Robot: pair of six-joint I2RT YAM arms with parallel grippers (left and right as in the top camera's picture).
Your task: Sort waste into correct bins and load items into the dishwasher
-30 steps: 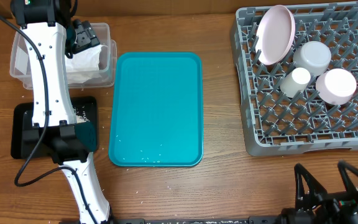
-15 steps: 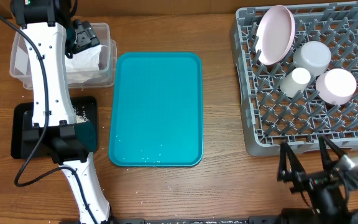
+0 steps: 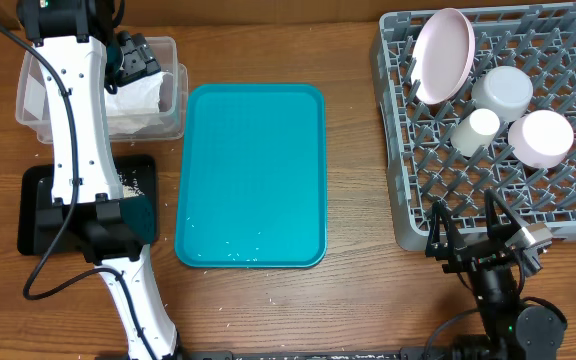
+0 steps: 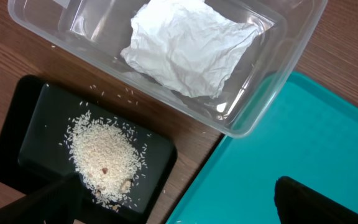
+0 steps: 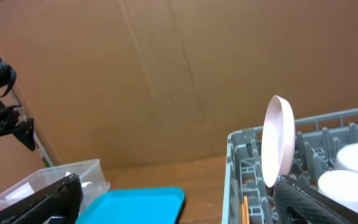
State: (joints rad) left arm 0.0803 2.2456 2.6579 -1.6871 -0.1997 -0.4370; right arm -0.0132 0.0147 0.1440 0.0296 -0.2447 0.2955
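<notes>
Right pincer [image 3: 471,238] has advanced to near edge of dish rack [image 3: 393,140], jaws wide | left pincer [image 3: 136,58] spread above clear tub [image 3: 30,100], napkin [image 4: 188,46] inside, table's far-left corner | we see teal tray [image 3: 253,150] well apart from rack.

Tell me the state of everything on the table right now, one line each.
clear tub, holds a crumpled napkin
black tray, holds a rice pile
teal tray, bare except for a few crumbs
dish rack, loaded with dishes
plate, standing on edge in the rack
left gripper, open, empty
right gripper, open, empty
</notes>
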